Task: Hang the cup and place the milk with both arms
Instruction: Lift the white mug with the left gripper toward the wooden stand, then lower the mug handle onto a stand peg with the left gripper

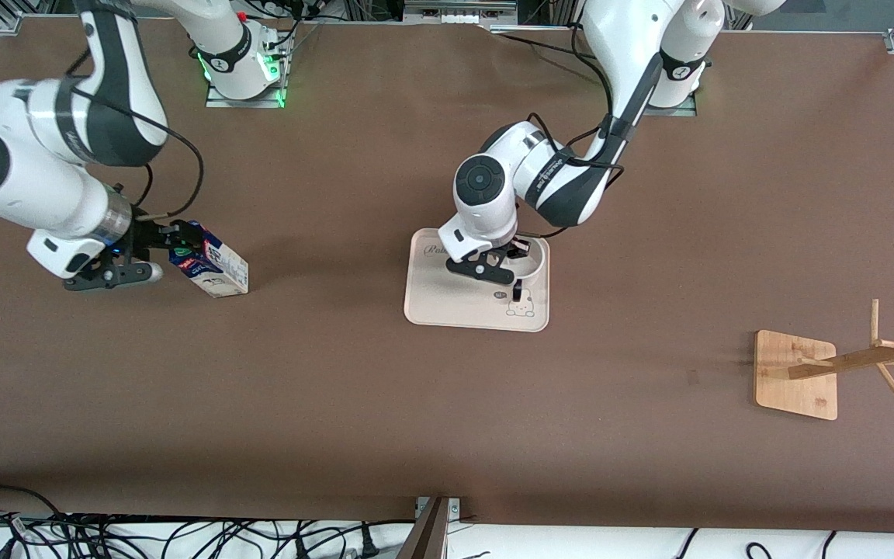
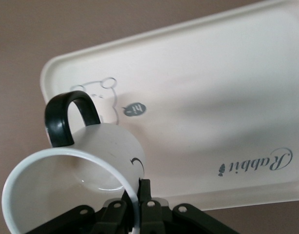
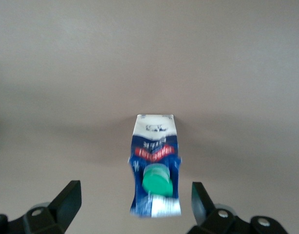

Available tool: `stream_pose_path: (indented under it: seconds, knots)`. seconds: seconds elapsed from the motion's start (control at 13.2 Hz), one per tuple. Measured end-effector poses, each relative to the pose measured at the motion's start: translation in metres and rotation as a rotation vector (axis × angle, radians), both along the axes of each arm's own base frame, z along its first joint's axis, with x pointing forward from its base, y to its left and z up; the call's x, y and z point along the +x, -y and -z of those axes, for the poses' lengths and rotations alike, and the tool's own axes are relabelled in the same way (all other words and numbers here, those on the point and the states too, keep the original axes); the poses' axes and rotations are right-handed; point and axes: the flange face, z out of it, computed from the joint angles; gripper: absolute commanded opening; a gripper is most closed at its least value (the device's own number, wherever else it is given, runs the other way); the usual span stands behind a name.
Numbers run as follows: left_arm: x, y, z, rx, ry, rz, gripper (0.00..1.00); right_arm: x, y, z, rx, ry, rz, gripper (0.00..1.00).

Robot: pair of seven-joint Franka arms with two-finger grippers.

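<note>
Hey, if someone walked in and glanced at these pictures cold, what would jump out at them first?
Probably the left claw pinching the rim of the white cup over the cream tray mid-table. Next, the right claw, open above the blue milk carton at the right arm's end. The wooden rack stands bare at the left arm's end.

Left claw (image 2: 135,207) pinching white cup (image 2: 71,185) rim above cream tray (image 2: 198,97).

High front camera faces both bases; wrist cameras look down close.
</note>
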Motion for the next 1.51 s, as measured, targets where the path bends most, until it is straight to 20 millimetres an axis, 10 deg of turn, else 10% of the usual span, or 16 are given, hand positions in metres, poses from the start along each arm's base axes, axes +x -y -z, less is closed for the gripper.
stream_pose_path:
  seconds: [0.15, 0.53, 1.06, 1.51]
  knots:
    - [0.033, -0.035, -0.058, -0.03, 0.049, -0.097, 0.0, -0.001, 0.008, -0.047, 0.016, -0.005, 0.009, 1.0]
    - [0.11, -0.231, -0.199, -0.077, 0.036, -0.29, 0.0, -0.042, 0.021, -0.137, -0.002, 0.018, 0.027, 1.0]
    - [0.128, -0.394, -0.249, -0.135, -0.043, -0.145, 0.0, -0.052, 0.016, -0.146, -0.02, 0.018, 0.022, 1.0]
    - [0.127, -0.482, -0.249, -0.172, -0.054, -0.002, 0.0, -0.05, 0.043, -0.145, -0.035, 0.022, 0.022, 1.0]
